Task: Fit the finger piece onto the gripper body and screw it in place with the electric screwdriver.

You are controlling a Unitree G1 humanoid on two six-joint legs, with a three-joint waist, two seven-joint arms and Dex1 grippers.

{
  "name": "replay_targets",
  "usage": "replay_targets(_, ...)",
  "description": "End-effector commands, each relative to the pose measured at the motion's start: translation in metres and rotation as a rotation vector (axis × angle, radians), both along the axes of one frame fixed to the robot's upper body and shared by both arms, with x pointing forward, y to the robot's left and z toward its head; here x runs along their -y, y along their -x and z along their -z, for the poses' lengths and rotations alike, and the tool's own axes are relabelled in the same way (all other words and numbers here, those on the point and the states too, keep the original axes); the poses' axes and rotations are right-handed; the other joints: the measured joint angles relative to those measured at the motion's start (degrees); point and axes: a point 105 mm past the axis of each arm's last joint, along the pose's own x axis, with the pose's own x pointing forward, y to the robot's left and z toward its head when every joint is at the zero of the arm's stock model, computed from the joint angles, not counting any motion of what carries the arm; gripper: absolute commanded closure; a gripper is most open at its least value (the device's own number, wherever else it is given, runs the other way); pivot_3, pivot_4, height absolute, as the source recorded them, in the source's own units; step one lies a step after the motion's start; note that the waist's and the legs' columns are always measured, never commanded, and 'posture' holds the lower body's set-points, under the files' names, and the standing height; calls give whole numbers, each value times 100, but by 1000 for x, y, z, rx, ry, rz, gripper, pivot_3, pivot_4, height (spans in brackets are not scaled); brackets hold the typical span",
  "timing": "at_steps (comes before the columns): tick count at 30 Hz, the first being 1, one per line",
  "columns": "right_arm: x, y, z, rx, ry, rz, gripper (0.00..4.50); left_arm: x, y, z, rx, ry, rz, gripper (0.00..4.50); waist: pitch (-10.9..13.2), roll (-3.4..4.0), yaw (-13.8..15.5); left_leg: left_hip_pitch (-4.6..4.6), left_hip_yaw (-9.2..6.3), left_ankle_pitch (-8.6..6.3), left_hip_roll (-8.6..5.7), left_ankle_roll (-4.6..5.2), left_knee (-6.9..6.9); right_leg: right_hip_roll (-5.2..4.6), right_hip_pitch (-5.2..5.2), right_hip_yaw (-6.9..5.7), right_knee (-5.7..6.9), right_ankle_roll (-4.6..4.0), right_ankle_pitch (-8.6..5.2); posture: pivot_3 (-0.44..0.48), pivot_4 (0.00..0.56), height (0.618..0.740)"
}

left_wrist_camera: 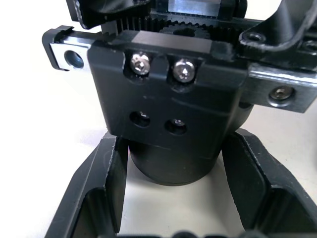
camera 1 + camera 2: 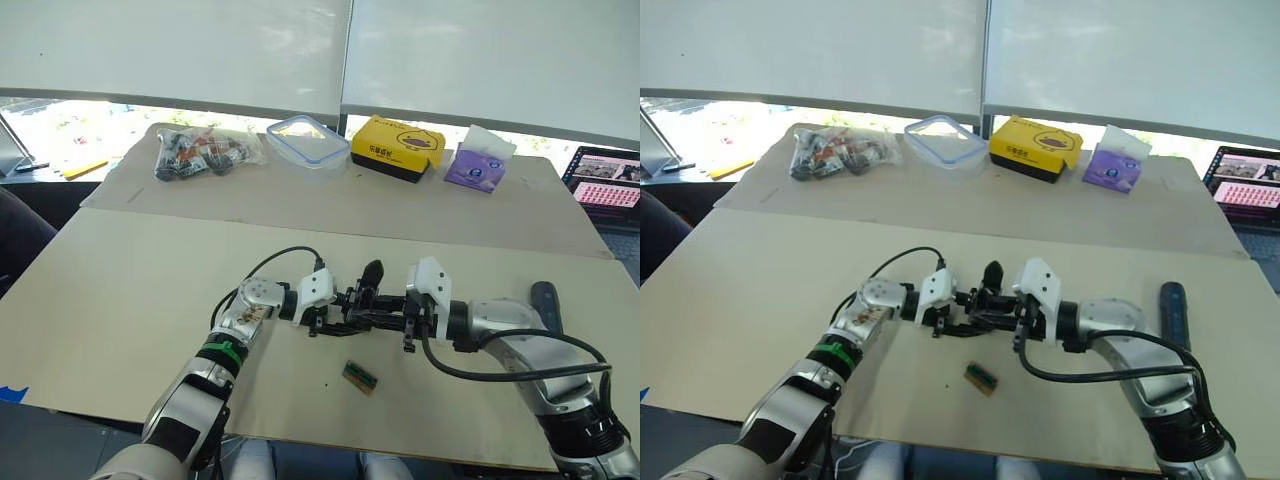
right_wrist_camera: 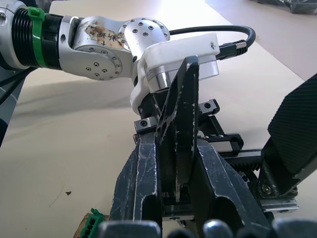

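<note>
My two grippers meet above the middle of the near table. The left gripper [image 2: 335,312] is shut on the gripper body [image 1: 168,99], a chunky black block whose round base sits between the fingers [image 1: 99,188]. One pointed black finger [image 2: 372,272] sticks up from the body. The right gripper [image 3: 176,148] is shut on the finger piece [image 3: 178,99], a flat black blade standing upright right against the body's toothed rail. The electric screwdriver [image 2: 545,300] lies on the table to the right, beside my right forearm.
A small green-and-brown block [image 2: 360,377] lies just in front of the grippers. On the far table stand a bag of parts [image 2: 205,152], a clear lidded box [image 2: 308,140], a yellow box [image 2: 397,147] and a purple tissue pack [image 2: 478,165]. A laptop [image 2: 605,185] sits at the far right.
</note>
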Motion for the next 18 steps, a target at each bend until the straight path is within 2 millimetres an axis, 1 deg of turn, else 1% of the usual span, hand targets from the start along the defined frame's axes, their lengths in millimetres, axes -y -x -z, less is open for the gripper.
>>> replay_targets(1, -3, -1, 10, -50, 55, 6, 4117, 0, 5, 5, -12, -28, 24, 2231, -5, 4, -11, 1, 0, 0, 0, 0, 0, 0, 0, 0, 1, 0, 0, 0, 150, 740)
replay_targets(5, -6, -2, 15, -73, 79, -4, 4117, 0, 6, 7, -18, -33, 29, 2231, -19, 7, -25, 6, 0, 0, 0, 0, 0, 2, 1, 0, 5, -1, -2, 0, 150, 740)
replay_targets(12, 0, 0, 29, -118, 137, -8, 4117, -2, 6, 7, -20, -38, 28, 2231, -32, 11, -30, 11, -1, 0, 1, 0, 0, 3, 5, 1, 7, 1, -6, 0, 150, 740)
replay_targets(14, -2, -1, 28, -140, 132, 2, 4117, -3, 6, 8, -22, -39, 26, 2231, -35, 12, -32, 12, -1, 0, 1, 0, 0, 3, 5, 1, 7, 1, -7, 0, 150, 740)
replay_targets(18, -4, -4, 22, -129, 147, 8, 4117, -3, 7, 9, -26, -40, 22, 2231, -36, 13, -41, 14, -1, 0, 1, 0, 0, 3, 5, 1, 8, 0, -8, 0, 150, 740)
